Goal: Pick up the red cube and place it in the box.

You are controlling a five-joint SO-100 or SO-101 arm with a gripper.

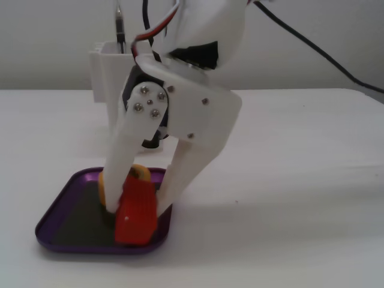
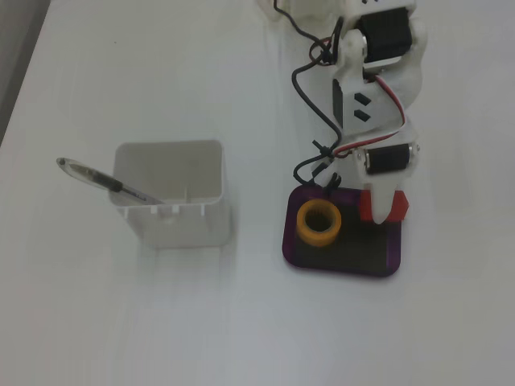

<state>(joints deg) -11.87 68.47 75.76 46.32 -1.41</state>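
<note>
The fingers [image 1: 135,210] reach down into the box [image 1: 60,207] and close around the red cube [image 1: 137,211], which sits low over the dark floor; I cannot tell if it touches the floor. In the fixed view from above, the red cube [image 2: 382,206] is at about 2 o'clock in the box [image 2: 342,261], and a yellow tape roll [image 2: 319,222] lies at 10 o'clock. A white container [image 2: 173,193] with a pen [image 2: 105,182] stands on the table [image 2: 121,322], apart at 9 o'clock.

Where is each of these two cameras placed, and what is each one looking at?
A fixed view: low, near table height, side-on to the purple tray; the gripper fills the middle, over the red cube.
A fixed view: high above, looking down on the table; the arm reaches to the tray.
Both fixed views share the tray, cube, yellow tape roll and white container.
</note>
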